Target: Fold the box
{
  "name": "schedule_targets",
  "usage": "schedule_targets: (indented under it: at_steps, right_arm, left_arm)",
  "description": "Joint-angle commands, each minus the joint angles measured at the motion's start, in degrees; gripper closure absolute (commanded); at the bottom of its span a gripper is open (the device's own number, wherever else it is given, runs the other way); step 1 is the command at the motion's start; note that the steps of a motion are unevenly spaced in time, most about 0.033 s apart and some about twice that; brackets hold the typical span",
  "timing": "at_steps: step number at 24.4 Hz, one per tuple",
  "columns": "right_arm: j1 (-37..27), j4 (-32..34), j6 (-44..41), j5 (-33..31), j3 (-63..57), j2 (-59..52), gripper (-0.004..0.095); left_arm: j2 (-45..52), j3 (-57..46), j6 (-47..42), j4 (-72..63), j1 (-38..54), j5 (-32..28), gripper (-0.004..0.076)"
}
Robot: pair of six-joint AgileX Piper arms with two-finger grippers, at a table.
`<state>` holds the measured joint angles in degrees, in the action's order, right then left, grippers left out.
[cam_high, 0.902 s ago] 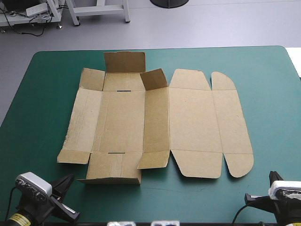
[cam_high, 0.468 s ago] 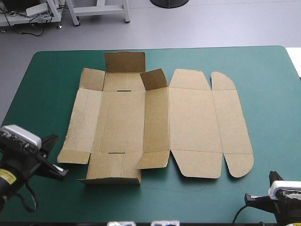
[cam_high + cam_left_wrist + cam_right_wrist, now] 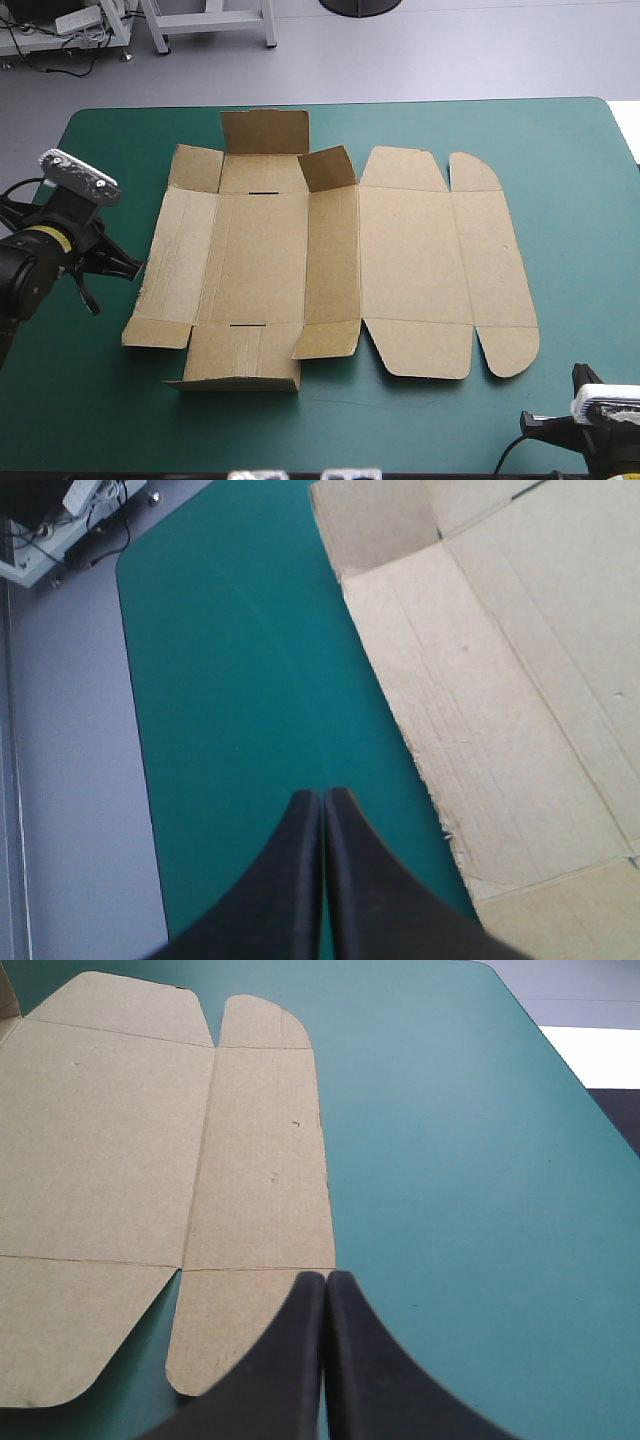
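high view: left gripper [image 3: 135, 268] closed, empty, at the box's [image 3: 300, 250] nine o'clock; right gripper [image 3: 325, 1278] closed, empty, five o'clock.

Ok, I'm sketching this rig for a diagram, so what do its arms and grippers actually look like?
The left arm is black with a yellow band near the wrist. The left gripper and right gripper look alike: each has two broad black fingers shaped like curved fins, narrowing toward the tips.
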<state>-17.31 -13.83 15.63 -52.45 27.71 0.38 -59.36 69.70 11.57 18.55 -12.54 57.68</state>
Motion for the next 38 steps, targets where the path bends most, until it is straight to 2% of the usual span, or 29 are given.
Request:
schedule_targets:
  at_steps: [1,12,14,19,24,31,38]
  right_arm:
    - [-0.07,-0.84,0.3,3.93,1.27,1.27,0.0928]
    - [-0.07,-0.84,0.3,3.93,1.27,1.27,0.0928]
    - [-0.07,-0.84,0.3,3.93,1.27,1.27,0.0928]
    - [-0.07,-0.84,0.3,3.93,1.27,1.27,0.0928]
    - [-0.07,-0.84,0.3,3.93,1.27,1.27,0.0928]
    - [-0.07,-0.84,0.3,3.93,1.27,1.27,0.0928]
    - [-0.07,-0.84,0.3,3.93,1.27,1.27,0.0928]
  left_arm:
    - [-2.85,2.06,-0.93,3.21,1.33,-1.67,0.0729]
    - [-11.99,2.06,-0.93,4.7,14.1,-4.42,0.0729]
    - [-14.77,2.06,-0.82,0.15,16.97,-4.96,0.0729]
    - [-20.47,2.06,9.79,-25.57,29.25,-2.91,0.0729]
    - [-26.55,2.06,20.55,-43.45,38.64,9.1,0.0729]
    - [-31.75,2.06,23.24,-50.45,40.02,11.49,0.0729]
    - [-34.43,2.06,24.28,-51.2,40.02,8.78,0.0729]
